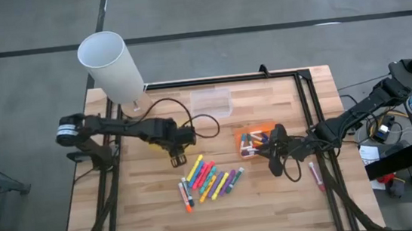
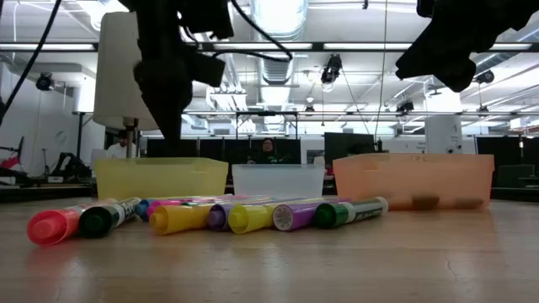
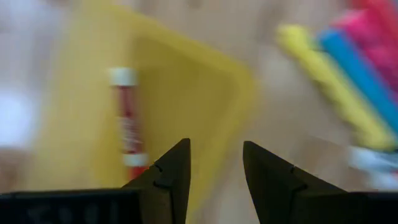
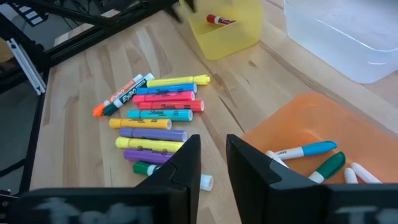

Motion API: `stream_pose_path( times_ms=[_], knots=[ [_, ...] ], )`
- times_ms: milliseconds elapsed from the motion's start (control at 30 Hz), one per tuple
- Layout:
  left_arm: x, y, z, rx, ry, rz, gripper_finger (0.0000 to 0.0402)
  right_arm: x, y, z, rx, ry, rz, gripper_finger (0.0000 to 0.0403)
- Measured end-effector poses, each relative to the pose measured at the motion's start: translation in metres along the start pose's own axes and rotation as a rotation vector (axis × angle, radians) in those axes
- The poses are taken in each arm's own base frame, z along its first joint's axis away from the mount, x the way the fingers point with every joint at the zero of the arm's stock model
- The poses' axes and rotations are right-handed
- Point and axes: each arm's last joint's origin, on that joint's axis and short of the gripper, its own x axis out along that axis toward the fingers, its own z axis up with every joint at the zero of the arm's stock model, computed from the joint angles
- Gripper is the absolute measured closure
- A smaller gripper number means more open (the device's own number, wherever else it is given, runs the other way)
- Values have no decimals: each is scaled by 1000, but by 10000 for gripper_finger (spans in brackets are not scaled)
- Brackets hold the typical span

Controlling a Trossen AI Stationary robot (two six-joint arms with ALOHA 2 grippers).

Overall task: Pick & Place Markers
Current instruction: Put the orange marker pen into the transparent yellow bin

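Observation:
Several markers (image 1: 209, 182) lie side by side on the wood table near its near edge, also seen in the low view (image 2: 210, 215) and the right wrist view (image 4: 155, 118). One red marker (image 3: 127, 118) lies in the yellow tray (image 3: 186, 81). Blue, green and white markers (image 4: 314, 155) lie in the orange tray (image 1: 257, 135). My left gripper (image 1: 177, 158) hangs open above the yellow tray's near side, empty. My right gripper (image 1: 274, 166) hangs open just in front of the orange tray, to the right of the pile, also empty.
A clear tray (image 1: 212, 102) sits behind the other two, toward the far edge. A tall white cylinder (image 1: 110, 64) stands at the far left corner. One pink-and-white marker (image 1: 316, 174) lies alone by the right frame rail. Bare wood lies in front of the pile.

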Motion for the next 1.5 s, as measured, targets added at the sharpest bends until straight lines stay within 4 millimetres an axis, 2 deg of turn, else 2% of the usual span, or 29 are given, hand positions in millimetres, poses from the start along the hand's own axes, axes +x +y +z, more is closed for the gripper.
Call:
stream_pose_path(
  times_ms=[100, 300, 567, 700, 833, 1067, 1367, 1500],
  knots=[
    [-6, -17, -6, 46, 8, -102, 262, 0, 0, 0, -2, 0, 0, 335],
    [-14, -52, -18, 186, -26, -142, 262, 0, 0, 0, -3, 0, 0, 328],
    [-22, -104, -35, 484, -163, -254, 262, 0, 0, 0, -61, 3, 4, 331],
    [-23, -122, -39, 543, -217, -300, 262, 0, 0, 0, -54, 3, 4, 337],
    [-15, -132, -41, 587, -221, -318, 262, 0, 0, 0, -12, 0, 7, 339],
    [11, -141, -53, 652, -151, -366, 262, 0, 2, 2, 9, -14, 20, 338],
    [37, -133, -68, 681, -140, -310, 262, 0, 2, 3, 12, -23, 26, 336],
    [41, -132, -69, 681, -164, -276, 262, 0, 2, 3, 12, -23, 26, 334]
  ],
)
